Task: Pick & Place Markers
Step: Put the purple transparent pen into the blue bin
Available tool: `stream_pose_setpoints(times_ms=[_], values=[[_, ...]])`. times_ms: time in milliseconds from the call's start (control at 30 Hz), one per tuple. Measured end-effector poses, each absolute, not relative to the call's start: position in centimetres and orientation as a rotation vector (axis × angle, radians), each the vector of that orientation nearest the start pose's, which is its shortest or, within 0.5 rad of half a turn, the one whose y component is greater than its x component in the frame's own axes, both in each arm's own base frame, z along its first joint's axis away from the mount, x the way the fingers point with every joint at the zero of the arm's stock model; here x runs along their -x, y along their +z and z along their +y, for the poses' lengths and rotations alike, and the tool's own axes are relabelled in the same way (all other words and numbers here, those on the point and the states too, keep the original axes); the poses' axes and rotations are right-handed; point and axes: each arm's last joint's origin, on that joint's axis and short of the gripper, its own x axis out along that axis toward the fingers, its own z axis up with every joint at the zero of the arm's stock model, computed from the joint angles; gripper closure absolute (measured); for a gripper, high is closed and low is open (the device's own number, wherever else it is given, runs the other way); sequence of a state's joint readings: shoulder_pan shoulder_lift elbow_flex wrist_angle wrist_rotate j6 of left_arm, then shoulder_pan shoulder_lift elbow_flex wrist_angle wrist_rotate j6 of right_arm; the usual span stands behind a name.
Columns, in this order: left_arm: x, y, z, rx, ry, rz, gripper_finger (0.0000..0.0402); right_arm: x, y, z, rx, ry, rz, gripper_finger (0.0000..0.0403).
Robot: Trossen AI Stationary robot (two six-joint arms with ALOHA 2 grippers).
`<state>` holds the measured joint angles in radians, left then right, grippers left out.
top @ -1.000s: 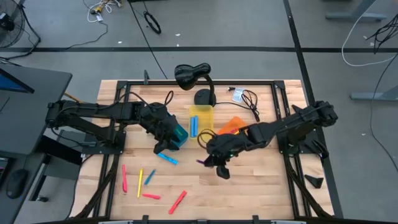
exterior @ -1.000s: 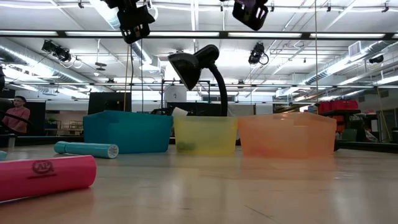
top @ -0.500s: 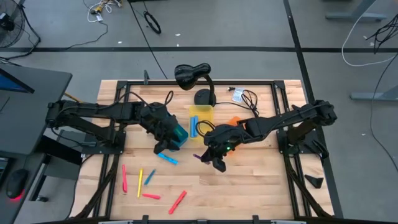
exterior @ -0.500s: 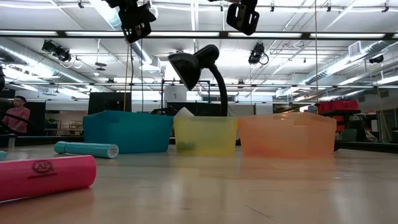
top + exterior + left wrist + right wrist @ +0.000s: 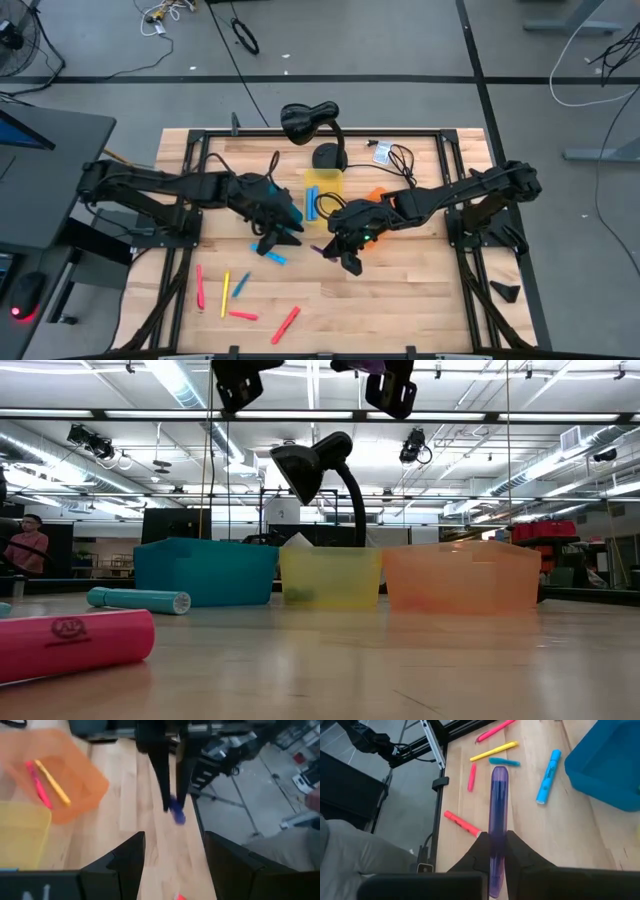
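My right gripper [image 5: 338, 252] is shut on a purple marker [image 5: 498, 805] above the table's middle, and it also shows in the low view [image 5: 390, 385]. My left gripper [image 5: 282, 226] is open and empty over the blue bin [image 5: 292, 212]; its fingers stand wide apart in the left wrist view [image 5: 172, 865]. A blue marker [image 5: 268, 255] lies flat on the wood just near of it. Several pink, yellow and blue markers [image 5: 226, 293] lie flat near the table's front left. Blue markers [image 5: 312, 205] lie in the yellow bin [image 5: 325, 180]. My right gripper pinches the purple marker's barrel [image 5: 497, 837] between its two fingers [image 5: 483, 851]. Most of the marker sticks out beyond the fingertips. The marker is lifted clear of the table, and its free end [image 5: 318, 250] points toward the table's left.
A black desk lamp [image 5: 310, 120] stands at the far middle. The orange bin [image 5: 55, 775] holds a pink and a yellow marker. A cable and a small card [image 5: 384, 152] lie at the far right. In the low view a pink marker [image 5: 70, 645] lies close by.
My left gripper has moved toward the table's right, over the blue bin and closer to my right gripper. My right gripper has carried the purple marker a little toward the table's left and far side, then held still.
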<state>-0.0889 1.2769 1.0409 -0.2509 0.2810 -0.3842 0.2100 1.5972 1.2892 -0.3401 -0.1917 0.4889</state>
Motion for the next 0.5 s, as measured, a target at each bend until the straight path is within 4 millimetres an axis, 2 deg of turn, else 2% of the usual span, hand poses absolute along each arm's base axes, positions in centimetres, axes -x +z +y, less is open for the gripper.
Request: stream_pose_setpoints(times_ms=[300,500], values=[[-28.9,31.2,-4.6,0.516,-0.155,0.477,0.0193,-34.6,29.3,8.0,-0.434,0.231,0.728,0.0386],[-29.1,30.9,-5.4,0.755,0.025,0.455,0.0193,-34.6,29.3,8.0,-0.456,0.223,0.731,0.0385]])
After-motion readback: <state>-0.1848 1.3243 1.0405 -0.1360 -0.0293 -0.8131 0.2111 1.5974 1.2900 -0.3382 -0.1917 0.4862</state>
